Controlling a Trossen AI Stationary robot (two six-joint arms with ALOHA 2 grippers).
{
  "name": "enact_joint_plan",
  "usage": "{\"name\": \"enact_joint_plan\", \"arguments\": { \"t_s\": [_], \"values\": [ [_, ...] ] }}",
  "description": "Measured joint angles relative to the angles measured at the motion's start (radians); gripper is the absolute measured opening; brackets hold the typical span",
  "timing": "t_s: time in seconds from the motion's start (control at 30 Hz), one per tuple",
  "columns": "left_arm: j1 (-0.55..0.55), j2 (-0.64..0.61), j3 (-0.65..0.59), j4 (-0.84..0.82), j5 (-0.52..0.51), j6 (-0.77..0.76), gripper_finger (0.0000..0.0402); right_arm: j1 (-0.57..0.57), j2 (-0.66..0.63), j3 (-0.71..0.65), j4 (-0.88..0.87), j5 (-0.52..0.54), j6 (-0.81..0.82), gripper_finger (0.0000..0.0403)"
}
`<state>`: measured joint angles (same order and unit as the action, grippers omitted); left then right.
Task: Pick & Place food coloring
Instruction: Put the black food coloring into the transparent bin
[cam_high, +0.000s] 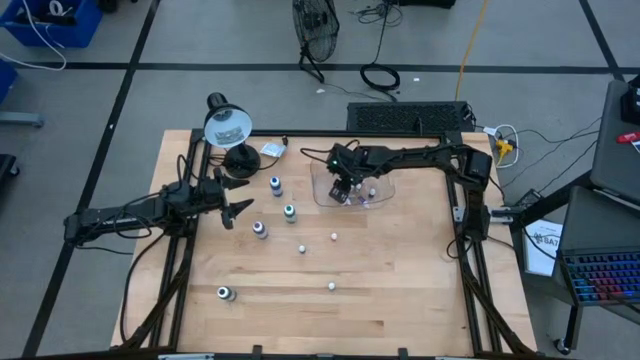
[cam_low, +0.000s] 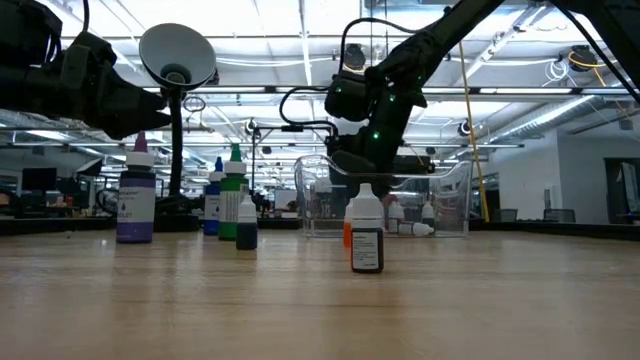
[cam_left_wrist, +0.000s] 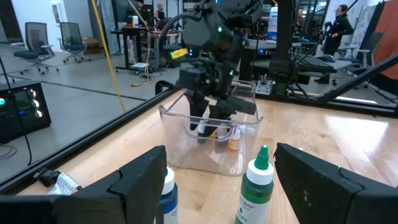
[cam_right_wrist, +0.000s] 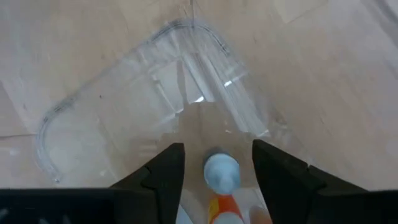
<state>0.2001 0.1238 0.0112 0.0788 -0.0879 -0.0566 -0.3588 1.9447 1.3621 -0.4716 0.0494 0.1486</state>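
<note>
Several small food coloring bottles stand on the wooden table: a blue-topped one (cam_high: 275, 185), a green-topped one (cam_high: 290, 212), a purple-topped one (cam_high: 260, 229) and tiny whitish ones (cam_high: 331, 286). The clear plastic tray (cam_high: 322, 175) sits near the far edge. My right gripper (cam_high: 345, 192) reaches down into it, open. In the right wrist view its fingers (cam_right_wrist: 168, 174) stand on either side of a whitish-capped bottle (cam_right_wrist: 221, 171) without touching it, and an orange bottle (cam_right_wrist: 225, 211) lies beside that. My left gripper (cam_high: 238, 205) hovers open left of the blue and green bottles (cam_left_wrist: 255, 186).
A desk lamp (cam_high: 228, 125) stands at the table's far left corner beside a dark round base (cam_high: 241, 160). One bottle stands upright near the front left (cam_high: 225, 293). Bare wood spreads across the near and right parts of the table (cam_high: 400, 280).
</note>
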Motion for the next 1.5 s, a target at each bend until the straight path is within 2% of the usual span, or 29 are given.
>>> {"name": "enact_joint_plan", "arguments": {
  "t_s": [0.27, 0.37, 0.5, 0.67, 0.73, 0.87, 0.97, 1.07, 1.17, 1.3, 1.5],
  "values": [
    [0.000, 0.000, 0.000, 0.001, 0.000, 0.000, 0.0296, 0.011, -0.135, 0.000, 0.006, -0.002, 0.018, 0.0164],
    [0.000, 0.000, 0.000, 0.000, 0.000, 0.000, 0.0296, 0.057, -0.209, 0.000, -0.006, -0.058, 0.022, 0.0160],
    [0.000, 0.000, 0.000, 0.000, 0.000, 0.000, 0.0296, 0.199, -0.271, 0.000, -0.034, -0.074, 0.042, 0.0159],
    [0.000, 0.000, 0.000, 0.001, 0.000, 0.000, 0.0296, 0.439, -0.273, -0.036, 0.018, -0.046, 0.075, 0.0159],
    [0.000, 0.000, 0.000, 0.001, 0.000, 0.000, 0.0296, 0.533, -0.269, -0.073, 0.081, -0.006, 0.083, 0.0159],
    [0.000, 0.000, 0.000, 0.003, 0.000, 0.000, 0.0296, 0.695, -0.270, -0.168, 0.209, 0.165, 0.078, 0.0159],
    [0.000, 0.000, 0.000, -0.001, 0.000, 0.000, 0.0296, 0.774, -0.268, -0.230, 0.293, 0.277, 0.076, 0.0159],
    [0.000, 0.000, 0.000, 0.000, 0.000, 0.000, 0.0296, 0.816, -0.252, -0.297, 0.424, 0.336, 0.086, 0.0159],
    [0.000, 0.000, 0.000, 0.001, 0.000, 0.000, 0.0296, 0.826, -0.203, -0.339, 0.560, 0.321, 0.090, 0.0159],
    [0.000, 0.000, 0.000, 0.001, 0.000, 0.000, 0.0296, 0.826, -0.116, -0.337, 0.622, 0.236, 0.094, 0.0159],
    [0.000, 0.000, 0.000, 0.000, 0.000, 0.000, 0.0296, 0.826, -0.080, -0.298, 0.622, 0.208, 0.094, 0.0159]
  ]
}}
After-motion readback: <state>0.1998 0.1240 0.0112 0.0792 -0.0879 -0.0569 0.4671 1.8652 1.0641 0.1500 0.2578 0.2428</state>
